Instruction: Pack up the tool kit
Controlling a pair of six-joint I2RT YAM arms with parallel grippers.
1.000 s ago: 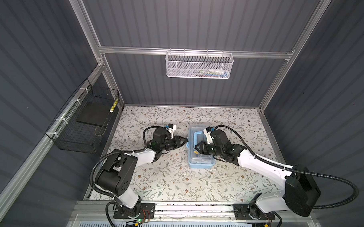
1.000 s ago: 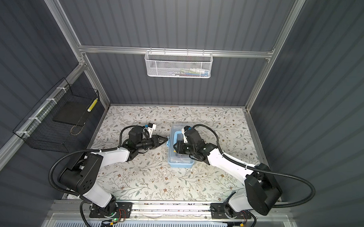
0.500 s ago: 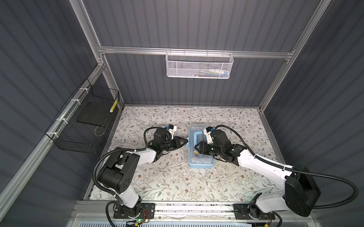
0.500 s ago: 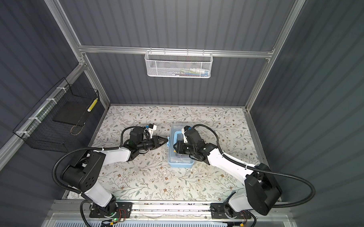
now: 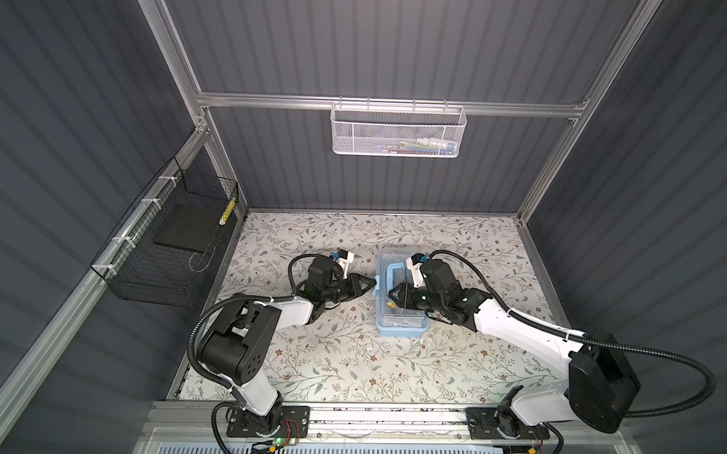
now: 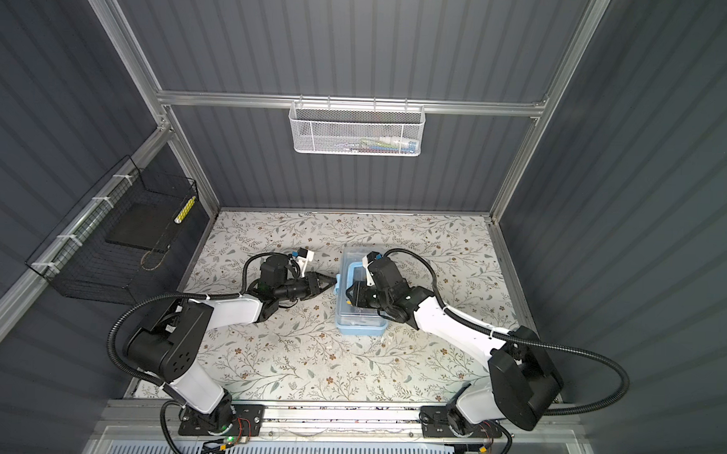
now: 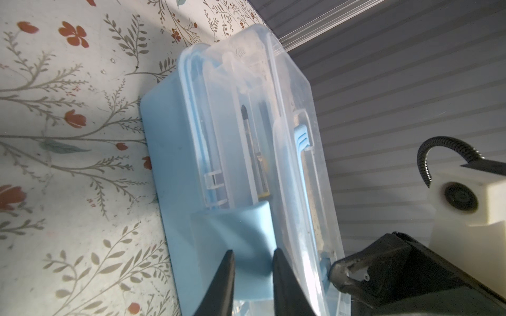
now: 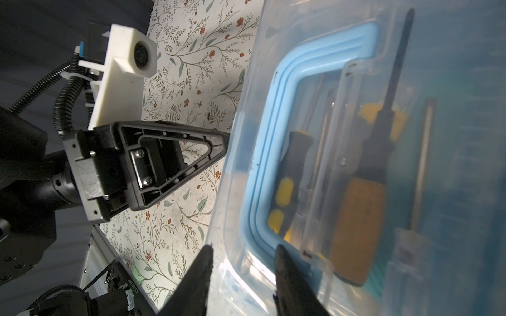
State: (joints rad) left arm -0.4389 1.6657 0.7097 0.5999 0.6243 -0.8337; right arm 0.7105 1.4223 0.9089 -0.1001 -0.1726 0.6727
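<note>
The tool kit (image 5: 400,321) (image 6: 360,319), a light-blue box under a clear lid, lies mid-table in both top views. My left gripper (image 5: 371,283) (image 6: 333,282) reaches its left side. In the left wrist view the left gripper (image 7: 253,254) has its jaws narrow, its tips against the face of the light-blue latch (image 7: 246,227). My right gripper (image 5: 394,297) (image 6: 352,296) hangs over the lid. In the right wrist view the right gripper (image 8: 243,251) is open, its tips resting on the lid beside the flat blue handle (image 8: 273,136). A yellow-black screwdriver (image 8: 358,219) lies inside.
A white mesh basket (image 5: 396,129) hangs on the back wall with small items in it. A black wire basket (image 5: 166,237) hangs on the left wall. The floral table (image 5: 349,360) is walled on three sides, and both arm bases stand at its front edge.
The left arm's lower links have shifted slightly while its gripper stays at the latch. The right arm and the box have not moved.
</note>
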